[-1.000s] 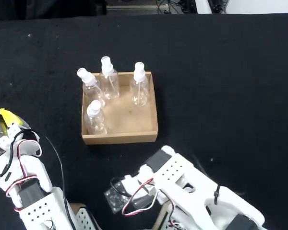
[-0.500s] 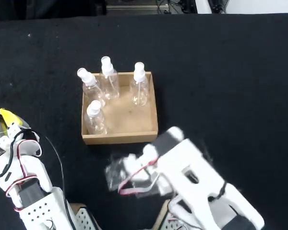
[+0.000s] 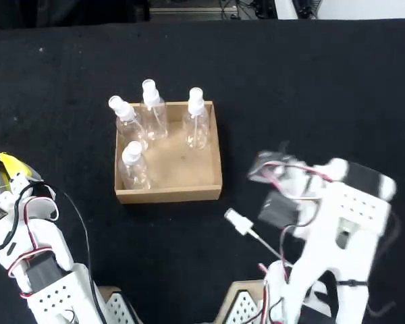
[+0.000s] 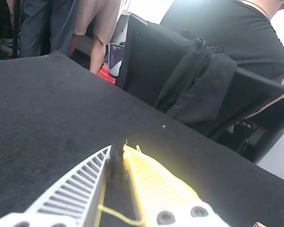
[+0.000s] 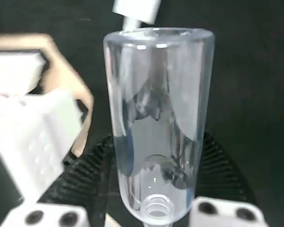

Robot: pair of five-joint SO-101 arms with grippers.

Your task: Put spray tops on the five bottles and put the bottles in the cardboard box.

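Over the black table [image 3: 324, 81], near the cardboard box [image 3: 169, 196], clamps the uncapped fifth bottle [image 5: 158, 118] in the right gripper [image 5: 154, 172], left gripper [image 4: 118, 156] pinched shut and empty, and may let smooth plastic slip before meeting the loose spray top [image 3: 239, 221].

Cardboard box [image 3: 169, 195] set left of centre on the tabletop [image 3: 310, 81].
Three bottles [image 3: 153, 113] are stood along its far wall, a fourth bottle [image 3: 133, 167] in its near-left corner. A spray top [image 3: 237, 220] is laid on the tabletop just off the near-right corner. A fifth bottle [image 5: 158, 118] is gripped in the right end effector [image 5: 157, 182], right of the box.
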